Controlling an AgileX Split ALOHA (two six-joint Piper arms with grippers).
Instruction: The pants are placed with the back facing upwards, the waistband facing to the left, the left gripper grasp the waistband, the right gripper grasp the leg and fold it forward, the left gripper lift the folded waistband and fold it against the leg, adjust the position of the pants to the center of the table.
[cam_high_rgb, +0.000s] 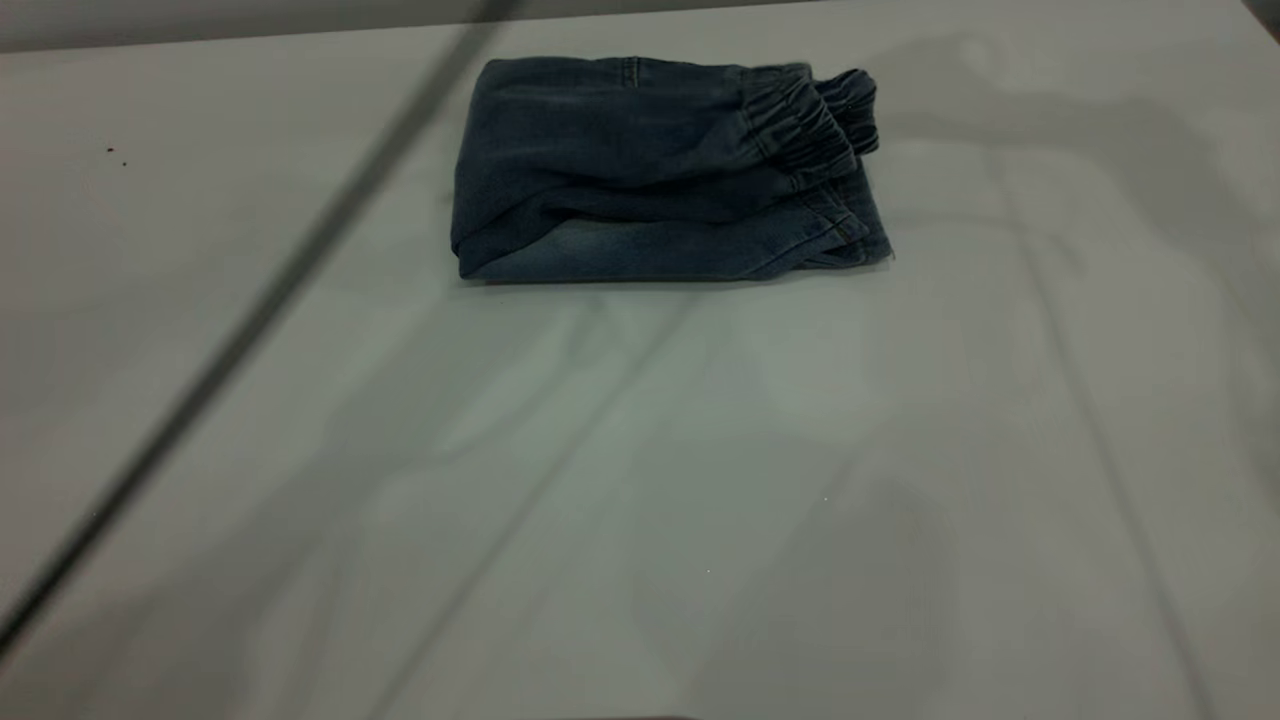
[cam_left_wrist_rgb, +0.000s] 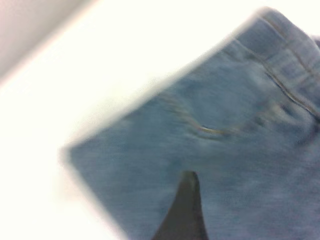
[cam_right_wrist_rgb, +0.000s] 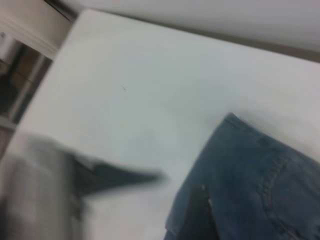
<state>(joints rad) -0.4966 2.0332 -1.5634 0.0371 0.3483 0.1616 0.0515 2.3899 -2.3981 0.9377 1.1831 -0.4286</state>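
The jeans (cam_high_rgb: 660, 175) are folded into a neat bundle toward the table's (cam_high_rgb: 640, 480) far edge, so they need sliding toward center. Left gripper (cam_left_wrist_rgb: 184, 210) hovers above the denim; can't tell either gripper's finger state. I'd drag slowly, keeping the stack flat

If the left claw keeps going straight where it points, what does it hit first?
Most likely the pants. The left claw's one visible fingertip points onto the denim, which fills the wrist view ahead. Height above the cloth is unclear.
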